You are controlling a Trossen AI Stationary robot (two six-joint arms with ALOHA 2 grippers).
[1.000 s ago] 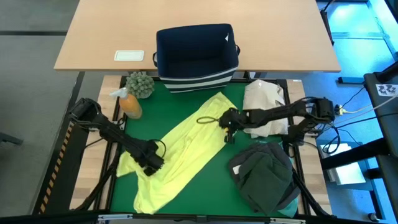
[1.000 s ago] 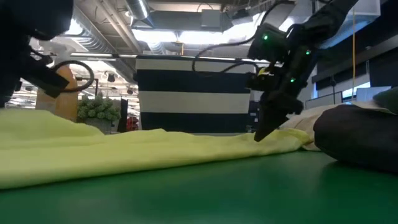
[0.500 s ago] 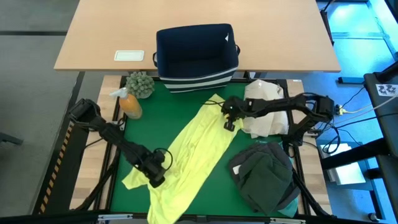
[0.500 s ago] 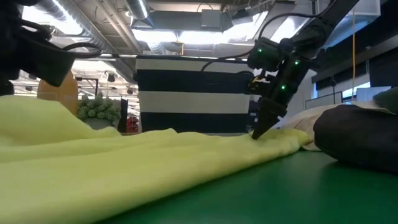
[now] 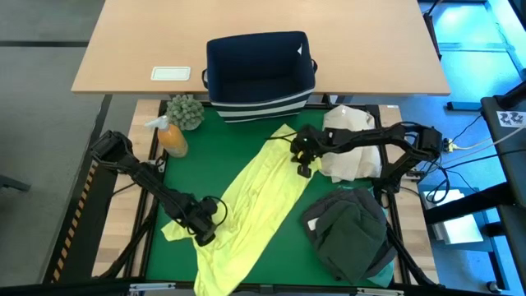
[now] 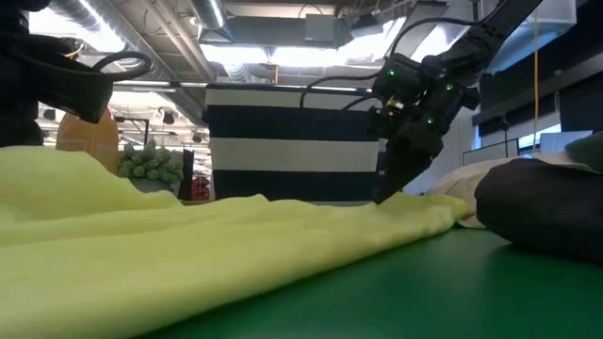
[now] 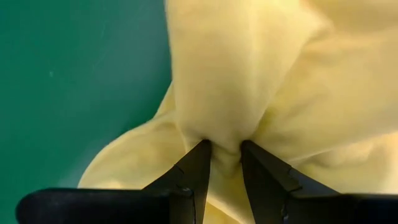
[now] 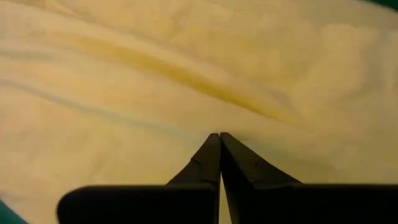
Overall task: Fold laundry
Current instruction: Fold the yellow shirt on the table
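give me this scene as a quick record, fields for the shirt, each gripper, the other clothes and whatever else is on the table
shirt: yellow-green shirt stretched diagonally across the green mat
left gripper: left gripper pinching a bunched fold of the shirt at its near-left end
right gripper: right gripper shut, at the shirt's far-right end by the cream cloth
other clothes: dark pile at the near right of the mat
bin: navy bin at the far edge
extras: orange bottle and green plant at far left

High cam: straight down over whole green mat (image 5: pixel 246 140), both arms in shot. Low cam: mat-level, facing across to far edge and room behind. Wrist cams: v. close on yellow-green shirt (image 7: pixel 249 68), fingers at frame bottom. All four views share that shirt.
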